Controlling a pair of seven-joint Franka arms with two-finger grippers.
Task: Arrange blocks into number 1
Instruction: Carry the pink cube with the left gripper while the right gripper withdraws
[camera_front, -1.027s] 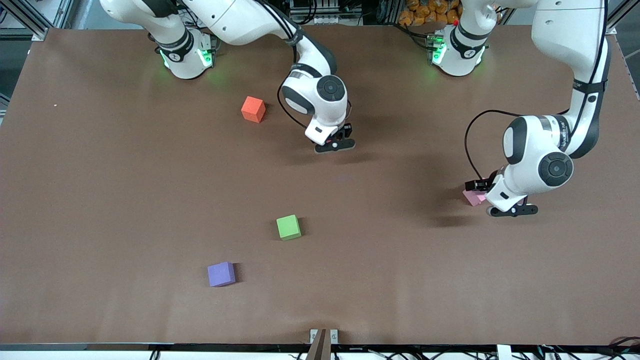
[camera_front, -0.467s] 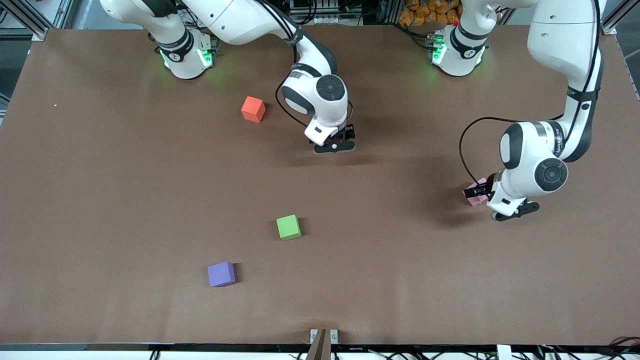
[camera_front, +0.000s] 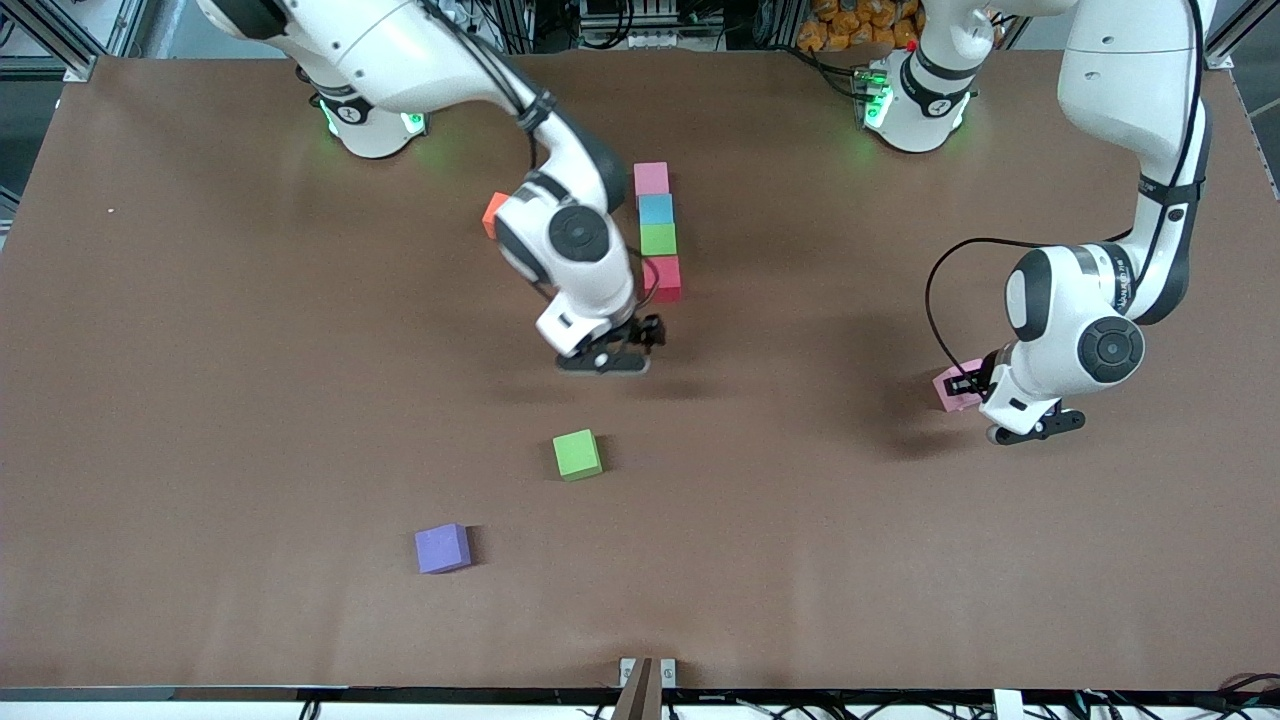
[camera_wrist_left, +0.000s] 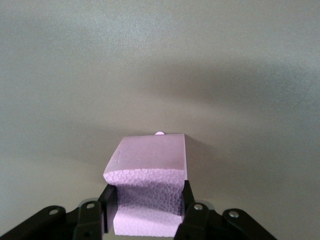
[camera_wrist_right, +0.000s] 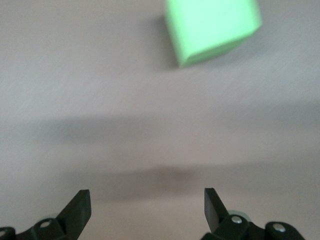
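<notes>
The left gripper (camera_wrist_left: 145, 212) is pinching a pink block (camera_wrist_left: 147, 187) between its fingers (camera_wrist_left: 111, 207), near the left arm's end of the bench (camera_front: 200, 400). The right gripper (camera_wrist_right: 145, 212) is hovering with fingers spread, a green block (camera_wrist_right: 212, 27) lying ahead, untouched.

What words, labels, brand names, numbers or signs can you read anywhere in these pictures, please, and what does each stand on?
None can be read.
The left arm bears a small dark marking on its forearm, too small and blurred to read.
The blocks in the column, the pink block in the left end effector, the lone green block, the purple cube and the orange cube carry no visible text.
</notes>
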